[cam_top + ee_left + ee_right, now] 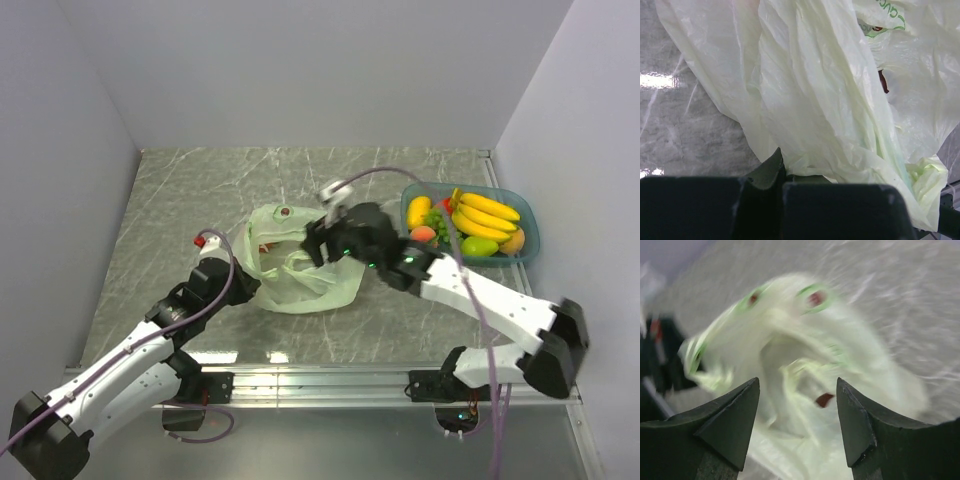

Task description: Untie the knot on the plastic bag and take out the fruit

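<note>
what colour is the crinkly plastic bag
The thin crinkly plastic bag is translucent pale green, clearest in the left wrist view.

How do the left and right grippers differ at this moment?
The left gripper is shut, pinching the plastic bag; the right gripper is open and holds nothing. The left sits at the bag's left edge, the right hovers over its mouth. Both are at the bag.

Top view: high, behind arm bases, looking down and forward, whole table (150, 190) in frame, bag (300, 270) small at centre. Left wrist: jammed right up against bag (815, 110), film fills frame, sliver of table at left. Right wrist: bit further back, facing bag (805, 330) between own fingers (732, 420), blurred. All three share bag and table.
</note>
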You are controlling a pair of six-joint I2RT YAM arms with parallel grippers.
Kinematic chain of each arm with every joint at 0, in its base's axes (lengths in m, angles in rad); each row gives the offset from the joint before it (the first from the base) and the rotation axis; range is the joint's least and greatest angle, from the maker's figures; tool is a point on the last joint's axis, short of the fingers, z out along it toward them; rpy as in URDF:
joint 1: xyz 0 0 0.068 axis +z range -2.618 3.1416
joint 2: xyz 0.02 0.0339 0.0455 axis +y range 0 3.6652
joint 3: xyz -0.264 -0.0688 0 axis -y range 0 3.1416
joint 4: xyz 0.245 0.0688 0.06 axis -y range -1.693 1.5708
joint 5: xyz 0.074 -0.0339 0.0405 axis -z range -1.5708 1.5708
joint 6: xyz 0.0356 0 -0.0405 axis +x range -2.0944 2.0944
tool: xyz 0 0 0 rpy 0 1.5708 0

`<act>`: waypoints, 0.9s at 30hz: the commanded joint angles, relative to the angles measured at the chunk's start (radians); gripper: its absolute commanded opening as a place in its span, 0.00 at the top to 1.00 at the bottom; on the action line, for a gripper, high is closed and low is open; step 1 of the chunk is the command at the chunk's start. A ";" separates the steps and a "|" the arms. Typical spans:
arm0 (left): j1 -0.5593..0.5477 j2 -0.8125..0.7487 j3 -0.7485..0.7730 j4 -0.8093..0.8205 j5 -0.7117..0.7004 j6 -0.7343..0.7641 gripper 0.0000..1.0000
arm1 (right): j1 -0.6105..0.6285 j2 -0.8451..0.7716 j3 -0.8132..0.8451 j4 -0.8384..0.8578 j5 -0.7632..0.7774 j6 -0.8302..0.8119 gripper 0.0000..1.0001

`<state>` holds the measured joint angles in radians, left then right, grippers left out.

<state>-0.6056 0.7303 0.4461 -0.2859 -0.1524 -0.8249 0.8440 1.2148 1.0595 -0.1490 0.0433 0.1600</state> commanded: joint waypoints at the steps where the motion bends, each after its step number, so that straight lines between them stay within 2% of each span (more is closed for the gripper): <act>1: -0.005 -0.003 0.059 -0.004 -0.016 -0.008 0.99 | 0.113 0.127 0.083 -0.079 0.000 -0.145 0.29; 4: -0.005 -0.014 0.059 -0.022 -0.030 -0.040 0.99 | 0.158 0.218 0.106 -0.098 0.027 -0.181 0.29; 8: -0.003 -0.057 0.043 -0.038 -0.061 -0.082 0.99 | 0.159 0.313 0.102 -0.052 0.004 -0.183 0.30; 12: -0.003 -0.062 0.051 -0.056 -0.065 -0.080 0.99 | 0.161 0.414 0.118 -0.024 0.046 -0.206 0.30; 21: -0.005 -0.057 0.048 -0.064 -0.062 -0.080 0.99 | 0.164 0.589 0.183 -0.058 0.282 -0.283 0.29; 23: -0.005 -0.055 0.039 -0.058 -0.059 -0.083 0.99 | 0.164 0.611 0.192 -0.067 0.338 -0.286 0.38; 24: -0.005 -0.054 0.037 -0.055 -0.056 -0.085 0.99 | 0.164 0.605 0.194 -0.070 0.387 -0.283 0.47; 25: -0.003 -0.051 0.033 -0.052 -0.056 -0.083 0.99 | 0.162 0.594 0.186 -0.070 0.400 -0.275 0.85; 26: -0.005 -0.049 0.032 -0.050 -0.053 -0.083 0.99 | 0.164 0.545 0.175 -0.063 0.409 -0.269 0.97; 27: -0.005 -0.048 0.031 -0.042 -0.052 -0.082 0.99 | 0.164 0.513 0.162 -0.040 0.411 -0.257 1.00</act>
<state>-0.6056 0.6788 0.4606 -0.3580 -0.2012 -0.9001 1.0073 1.8275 1.2015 -0.2283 0.3489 -0.1032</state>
